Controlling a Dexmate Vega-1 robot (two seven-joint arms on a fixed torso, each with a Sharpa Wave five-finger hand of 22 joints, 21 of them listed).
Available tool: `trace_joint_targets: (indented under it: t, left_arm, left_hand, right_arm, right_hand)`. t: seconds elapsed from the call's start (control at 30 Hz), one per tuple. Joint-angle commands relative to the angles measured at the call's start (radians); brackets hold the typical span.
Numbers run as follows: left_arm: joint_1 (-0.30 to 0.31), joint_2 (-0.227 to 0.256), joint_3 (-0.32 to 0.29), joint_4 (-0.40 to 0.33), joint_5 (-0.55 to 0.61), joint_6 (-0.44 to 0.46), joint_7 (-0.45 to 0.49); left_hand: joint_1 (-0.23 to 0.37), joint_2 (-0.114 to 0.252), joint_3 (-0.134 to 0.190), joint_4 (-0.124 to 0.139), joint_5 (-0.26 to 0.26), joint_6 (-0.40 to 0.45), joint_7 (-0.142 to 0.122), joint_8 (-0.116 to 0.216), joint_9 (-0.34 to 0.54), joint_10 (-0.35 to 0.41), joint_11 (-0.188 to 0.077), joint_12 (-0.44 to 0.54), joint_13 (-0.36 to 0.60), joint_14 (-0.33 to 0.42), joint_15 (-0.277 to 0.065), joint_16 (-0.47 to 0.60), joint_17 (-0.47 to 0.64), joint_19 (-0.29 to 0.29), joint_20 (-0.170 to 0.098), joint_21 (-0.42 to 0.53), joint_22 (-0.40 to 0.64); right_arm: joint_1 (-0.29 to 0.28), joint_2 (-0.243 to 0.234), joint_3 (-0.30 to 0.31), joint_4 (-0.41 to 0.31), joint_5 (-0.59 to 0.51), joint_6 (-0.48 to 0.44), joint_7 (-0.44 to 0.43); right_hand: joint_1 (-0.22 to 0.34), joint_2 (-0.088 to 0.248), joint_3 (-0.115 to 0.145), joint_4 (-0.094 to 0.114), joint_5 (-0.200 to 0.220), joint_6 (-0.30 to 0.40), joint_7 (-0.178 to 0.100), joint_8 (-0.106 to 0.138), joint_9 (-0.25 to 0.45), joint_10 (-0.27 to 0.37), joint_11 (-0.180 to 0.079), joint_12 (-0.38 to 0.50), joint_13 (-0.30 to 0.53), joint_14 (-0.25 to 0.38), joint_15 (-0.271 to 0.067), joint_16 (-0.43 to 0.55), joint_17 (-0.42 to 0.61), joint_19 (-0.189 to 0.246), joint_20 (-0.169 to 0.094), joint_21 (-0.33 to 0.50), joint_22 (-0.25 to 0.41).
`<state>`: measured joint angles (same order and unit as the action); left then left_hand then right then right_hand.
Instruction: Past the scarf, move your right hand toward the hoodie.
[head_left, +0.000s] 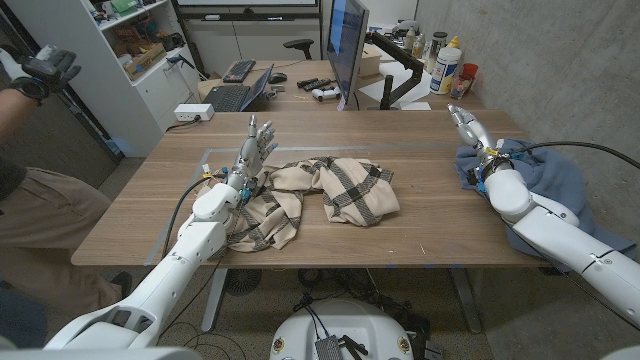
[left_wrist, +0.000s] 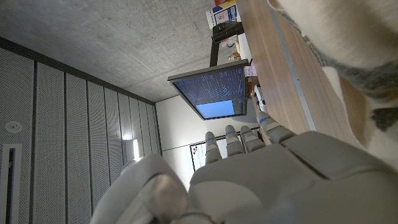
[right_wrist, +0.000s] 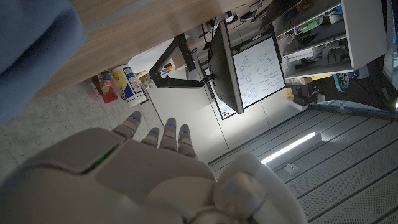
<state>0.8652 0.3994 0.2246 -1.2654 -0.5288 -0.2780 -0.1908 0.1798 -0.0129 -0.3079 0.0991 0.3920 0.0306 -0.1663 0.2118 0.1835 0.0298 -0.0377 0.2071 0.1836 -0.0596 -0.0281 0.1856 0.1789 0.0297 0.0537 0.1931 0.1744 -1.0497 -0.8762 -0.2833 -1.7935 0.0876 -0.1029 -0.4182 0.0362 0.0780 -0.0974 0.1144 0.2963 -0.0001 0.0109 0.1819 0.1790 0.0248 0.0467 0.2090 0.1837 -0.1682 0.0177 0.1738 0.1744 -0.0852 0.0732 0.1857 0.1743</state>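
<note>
Right hand up over the blue hoodie at the table's right edge, holding nothing.

The white robot right hand (head_left: 470, 128) is above the soft blue cloth hoodie (head_left: 560, 180), which lies at the right edge of the brown wooden table (head_left: 420, 150) and hangs over it. Its fingers are straight, a little apart, and hold nothing. The right wrist view shows the hoodie (right_wrist: 31, 50) close beside the hand (right_wrist: 143, 174), with the table edge next to it. The cream and brown checked scarf (head_left: 320, 195) lies bunched in the table's middle, well apart from the hoodie, with bare wood between them. The white robot left hand (head_left: 252, 150) stands by the scarf's left end, fingers straight and holding nothing. The left wrist view shows the scarf (left_wrist: 348, 56) just beside that hand (left_wrist: 261, 174).
</note>
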Motion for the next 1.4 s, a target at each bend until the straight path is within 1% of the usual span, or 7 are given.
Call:
trace_joint_targets:
  t: [0.03,0.23,0.4,0.7,0.77,1.03,1.4]
  left_arm:
    - [0.004,0.015,0.006,-0.028,0.011,-0.005,-0.004]
    - [0.008,0.023,0.013,-0.049,0.017,-0.011,0.002]
    - [0.01,0.028,0.02,-0.058,0.017,-0.011,0.004]
    - [0.018,0.038,0.025,-0.077,0.017,-0.011,0.016]
    - [0.018,0.04,0.026,-0.078,0.017,-0.014,0.017]
    - [0.029,0.05,0.032,-0.092,0.012,-0.005,0.022]
    - [0.015,0.045,0.039,-0.073,0.01,-0.01,0.01]
  left_hand:
    - [0.008,0.0,-0.008,0.0,0.005,0.007,-0.004,-0.001,0.003,0.005,-0.001,0.003,0.005,-0.008,-0.005,0.003,0.002,0.005,0.003,0.003,0.003]
    - [0.01,0.001,-0.007,0.0,0.005,0.008,-0.003,-0.001,0.003,0.004,-0.005,0.002,0.005,-0.011,-0.006,0.002,0.002,0.004,0.003,0.002,0.003]
    - [0.011,0.002,-0.007,-0.001,0.005,0.009,-0.003,-0.002,0.003,0.004,-0.007,0.002,0.005,-0.012,-0.007,0.002,0.002,0.004,0.003,0.002,0.003]
    - [0.012,0.002,-0.006,-0.001,0.005,0.01,-0.003,-0.003,0.003,0.005,-0.002,0.001,0.005,-0.013,-0.004,0.002,0.002,0.004,0.003,0.002,0.003]
    - [0.012,0.002,-0.006,-0.001,0.005,0.01,-0.003,-0.003,0.003,0.005,-0.002,0.001,0.005,-0.012,-0.004,0.002,0.002,0.004,0.003,0.002,0.003]
    - [0.012,0.004,-0.006,-0.001,0.005,0.011,-0.003,-0.004,0.003,0.004,-0.004,0.001,0.005,-0.012,-0.004,0.002,0.002,0.004,0.003,0.002,0.003]
    - [0.013,0.005,-0.006,-0.001,0.005,0.012,-0.003,-0.005,0.003,0.004,-0.001,0.0,0.005,-0.013,-0.004,0.002,0.002,0.004,0.003,0.002,0.003]
  right_arm:
    - [-0.029,-0.034,0.021,-0.042,-0.032,-0.062,-0.016]
    - [-0.039,-0.051,0.025,-0.059,-0.055,-0.098,-0.023]
    - [-0.052,-0.055,0.04,-0.054,-0.051,-0.085,-0.026]
    - [-0.07,-0.071,0.053,-0.065,-0.069,-0.105,-0.033]
    - [-0.079,-0.067,0.066,-0.054,-0.051,-0.08,-0.029]
    - [-0.102,-0.083,0.077,-0.075,-0.074,-0.121,-0.044]
    - [-0.127,-0.098,0.095,-0.105,-0.093,-0.174,-0.052]
  right_hand:
    - [0.003,0.007,-0.001,-0.001,-0.004,-0.005,0.0,0.007,0.004,-0.006,0.007,0.004,0.004,-0.017,-0.002,0.0,0.003,-0.01,0.0,0.003,0.005]
    - [0.003,0.009,-0.001,-0.001,-0.006,0.004,-0.005,0.01,0.004,-0.011,0.003,0.004,0.004,-0.036,-0.008,-0.003,0.004,-0.021,-0.005,0.001,0.005]
    - [0.003,0.009,-0.001,-0.001,-0.006,0.006,-0.005,0.011,0.004,-0.01,0.002,0.004,0.004,-0.038,-0.008,-0.003,0.004,-0.021,-0.005,0.002,0.005]
    - [0.003,0.009,-0.001,-0.001,-0.007,0.007,-0.004,0.011,0.004,-0.01,0.0,0.004,0.004,-0.039,-0.009,-0.002,0.004,-0.023,-0.006,0.002,0.005]
    - [0.003,0.009,-0.001,-0.001,-0.007,0.007,-0.004,0.011,0.004,-0.01,-0.001,0.004,0.004,-0.039,-0.009,-0.001,0.004,-0.023,-0.007,0.002,0.005]
    - [0.003,0.009,-0.001,-0.001,-0.007,0.007,-0.004,0.01,0.004,-0.01,-0.001,0.005,0.004,-0.041,-0.01,0.0,0.004,-0.025,-0.007,0.002,0.005]
    - [0.002,0.009,-0.001,-0.001,-0.008,0.008,-0.004,0.01,0.004,-0.01,-0.002,0.005,0.004,-0.042,-0.01,0.001,0.004,-0.026,-0.007,0.003,0.005]
